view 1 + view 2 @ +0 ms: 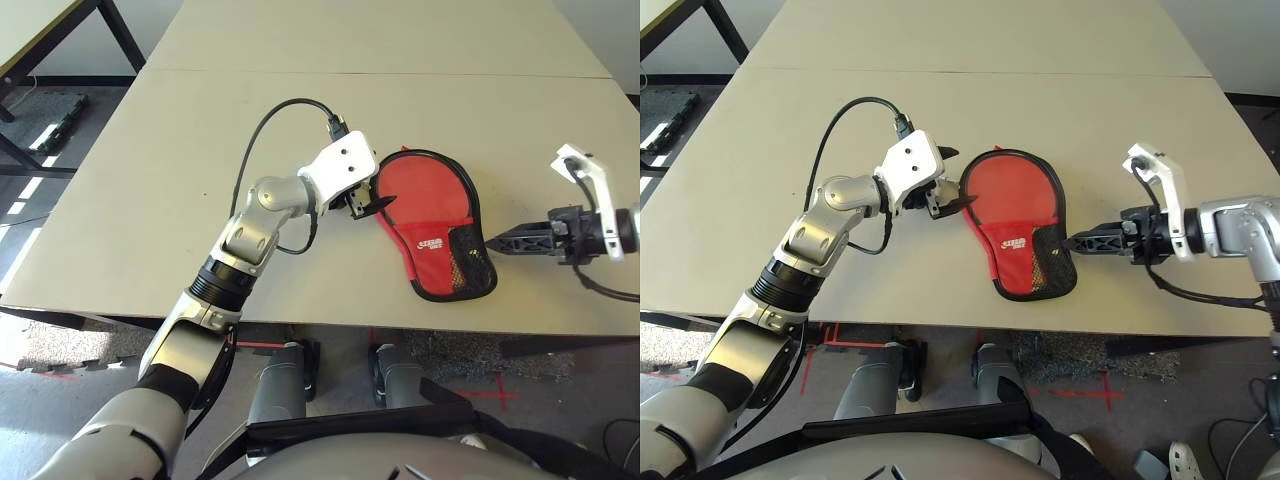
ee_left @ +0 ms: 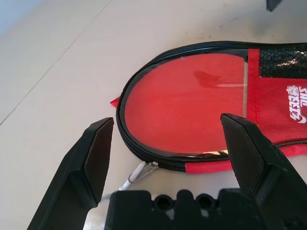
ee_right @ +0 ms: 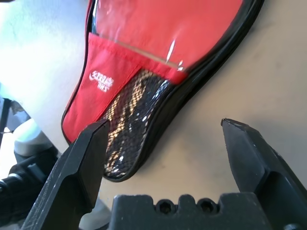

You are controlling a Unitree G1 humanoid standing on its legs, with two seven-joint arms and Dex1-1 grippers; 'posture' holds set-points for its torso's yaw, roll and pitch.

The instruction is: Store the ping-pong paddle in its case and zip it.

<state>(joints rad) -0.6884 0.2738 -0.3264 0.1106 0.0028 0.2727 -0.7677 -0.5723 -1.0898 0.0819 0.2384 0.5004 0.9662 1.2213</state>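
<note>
The red case (image 1: 430, 205) lies flat near the table's front edge, its round end toward the left arm and its mesh pocket (image 1: 1050, 262) with white logo toward the right arm. Its black zipper trim runs closed around the round end, and the metal pull (image 2: 144, 170) rests on the table beside it. The ping-pong paddle is in the case, its red face showing through the clear window. My left gripper (image 1: 960, 180) stands open at the case's round end (image 2: 192, 105), fingers on either side of the pull. My right gripper (image 1: 1072, 242) is open just off the narrow end (image 3: 129, 110), holding nothing.
The table's front edge (image 1: 400, 330) runs just below the case. A black cable (image 1: 270, 120) loops from the left wrist over the tabletop. A seam (image 1: 400, 72) crosses the table behind the case, and a second table (image 1: 30, 30) stands at far left.
</note>
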